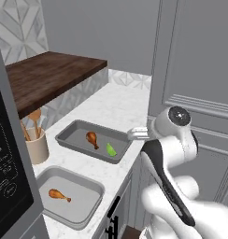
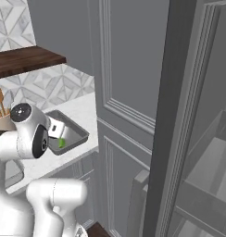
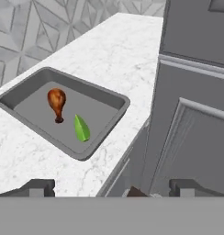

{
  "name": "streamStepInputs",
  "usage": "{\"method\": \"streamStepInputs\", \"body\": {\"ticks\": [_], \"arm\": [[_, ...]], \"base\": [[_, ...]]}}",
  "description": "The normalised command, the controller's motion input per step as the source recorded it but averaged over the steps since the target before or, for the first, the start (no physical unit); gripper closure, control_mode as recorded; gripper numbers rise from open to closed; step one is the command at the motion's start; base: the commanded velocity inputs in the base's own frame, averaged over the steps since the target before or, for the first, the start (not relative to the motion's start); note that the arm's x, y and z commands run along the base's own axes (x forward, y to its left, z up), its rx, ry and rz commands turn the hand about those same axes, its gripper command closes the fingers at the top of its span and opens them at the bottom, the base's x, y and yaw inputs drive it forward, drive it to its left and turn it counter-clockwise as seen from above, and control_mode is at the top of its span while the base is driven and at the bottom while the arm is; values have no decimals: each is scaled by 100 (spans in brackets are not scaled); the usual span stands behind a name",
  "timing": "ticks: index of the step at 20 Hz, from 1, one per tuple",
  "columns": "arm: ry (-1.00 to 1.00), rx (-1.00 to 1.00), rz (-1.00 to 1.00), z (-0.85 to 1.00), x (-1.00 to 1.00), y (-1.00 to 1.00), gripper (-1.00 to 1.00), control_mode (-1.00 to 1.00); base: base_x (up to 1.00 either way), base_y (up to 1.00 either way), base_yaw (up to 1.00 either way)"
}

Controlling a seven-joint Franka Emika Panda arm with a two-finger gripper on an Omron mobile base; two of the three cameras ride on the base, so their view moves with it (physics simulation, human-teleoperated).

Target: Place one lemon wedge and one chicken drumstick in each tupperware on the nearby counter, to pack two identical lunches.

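Two grey tupperware trays sit on the white marbled counter (image 1: 111,107). The farther tupperware (image 1: 74,134) (image 3: 33,104) holds a brown chicken drumstick (image 1: 92,139) (image 3: 57,103) and a green lemon wedge (image 1: 110,150) (image 3: 81,128) side by side. In the nearer tupperware (image 1: 85,201) lies a second drumstick (image 1: 58,194) alone. My gripper (image 1: 135,134) (image 3: 113,187) hovers open and empty over the counter's front edge, just right of the farther tray. In the right base view the same tray (image 2: 77,133) shows the wedge (image 2: 62,143) behind my hand.
A beige holder with wooden utensils (image 1: 36,145) stands left of the trays. A dark wooden top (image 1: 46,74) rises behind it. A tall grey panelled cabinet (image 1: 195,70) ends the counter on the right. A dark appliance front (image 1: 3,177) fills the left edge.
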Motion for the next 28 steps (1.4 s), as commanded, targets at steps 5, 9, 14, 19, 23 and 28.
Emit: {"method": "streamStepInputs", "body": {"ticks": [5, 9, 14, 19, 23, 28], "arm": [[-4, 3, -1, 49, -87, -32, -100, -100], [-8, 1, 0, 14, -91, -26, -100, -100], [-3, 0, 0, 0, -20, -1, -100, 100], [0, 0, 0, 0, 0, 0, -100, 100], [0, 0, 0, 0, 0, 0, -100, 100], [0, 0, 0, 0, 0, 0, -100, 100]], "base": [[0, 0, 0], [0, 0, 0], [-80, 4, 0], [-100, 22, 0], [-100, -2, -6], [-96, -55, -35]]}}
